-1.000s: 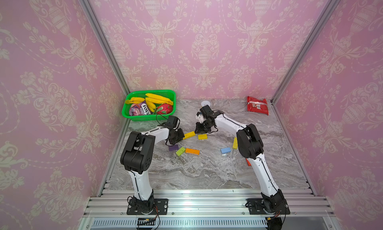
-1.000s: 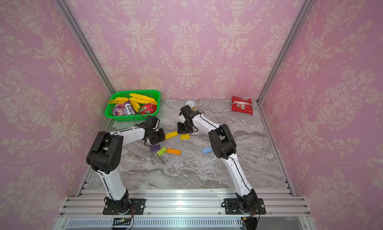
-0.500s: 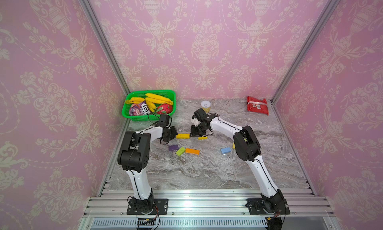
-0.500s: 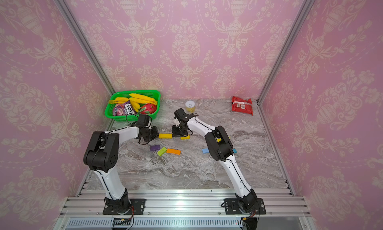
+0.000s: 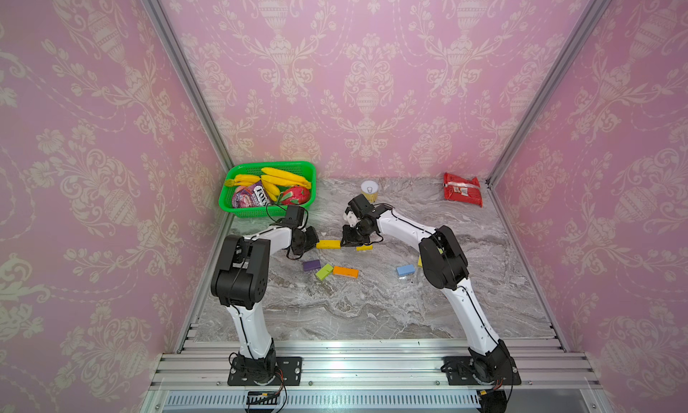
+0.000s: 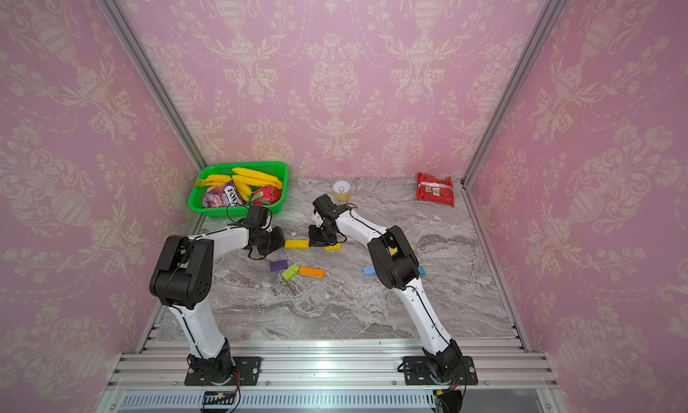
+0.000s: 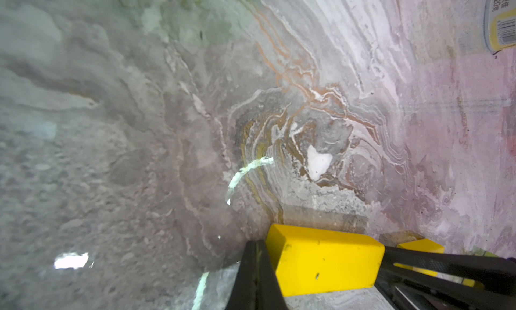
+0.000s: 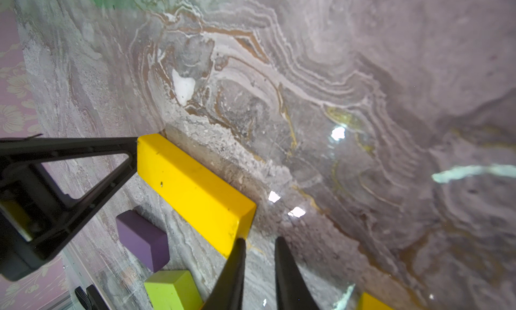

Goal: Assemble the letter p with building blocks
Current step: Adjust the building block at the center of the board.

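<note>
The yellow block (image 5: 328, 244) lay flat on the table (image 5: 372, 310), near the middle of both top views. The left gripper (image 5: 314, 240) was shut tight, and its tip touched the block's end toward the left of the frame (it held nothing). The right gripper (image 8: 258, 243) had a small gap with nothing in it. One finger (image 8: 235, 266) touched the block's other end. A purple block (image 5: 311, 265), a green block (image 5: 324, 272) and an orange block (image 5: 346, 271) lay just below.
</note>
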You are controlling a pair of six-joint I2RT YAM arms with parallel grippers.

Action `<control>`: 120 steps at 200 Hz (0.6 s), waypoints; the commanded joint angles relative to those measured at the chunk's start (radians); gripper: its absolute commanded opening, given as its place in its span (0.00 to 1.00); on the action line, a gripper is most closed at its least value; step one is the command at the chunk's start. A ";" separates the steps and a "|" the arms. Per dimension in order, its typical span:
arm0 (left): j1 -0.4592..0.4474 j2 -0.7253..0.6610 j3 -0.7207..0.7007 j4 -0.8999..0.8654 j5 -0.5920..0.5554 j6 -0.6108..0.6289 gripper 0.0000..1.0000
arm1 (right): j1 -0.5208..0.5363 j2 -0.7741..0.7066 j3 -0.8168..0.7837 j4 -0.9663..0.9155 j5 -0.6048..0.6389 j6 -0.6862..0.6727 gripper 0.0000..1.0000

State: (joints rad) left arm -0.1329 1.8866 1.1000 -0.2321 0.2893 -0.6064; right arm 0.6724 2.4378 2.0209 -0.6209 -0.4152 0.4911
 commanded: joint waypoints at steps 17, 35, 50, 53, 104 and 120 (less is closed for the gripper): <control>-0.011 0.005 -0.063 -0.061 0.035 0.031 0.00 | 0.045 0.049 0.033 0.006 -0.078 0.021 0.23; -0.003 -0.012 -0.063 -0.076 0.011 0.034 0.00 | 0.047 0.047 0.035 0.000 -0.078 0.018 0.23; 0.008 -0.028 -0.063 -0.089 -0.010 0.038 0.00 | 0.048 0.037 0.023 0.000 -0.070 0.016 0.24; 0.011 -0.032 -0.063 -0.090 -0.013 0.039 0.00 | 0.050 0.037 0.019 0.002 -0.068 0.015 0.24; 0.031 -0.094 -0.052 -0.135 -0.076 0.064 0.00 | 0.048 -0.023 -0.019 0.024 -0.018 -0.018 0.30; 0.035 -0.124 -0.062 -0.135 -0.112 0.059 0.10 | 0.048 -0.052 -0.028 0.029 0.002 -0.037 0.34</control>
State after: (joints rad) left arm -0.1017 1.8236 1.0611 -0.3096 0.2443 -0.5724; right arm 0.7063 2.4390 2.0205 -0.5972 -0.4328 0.4969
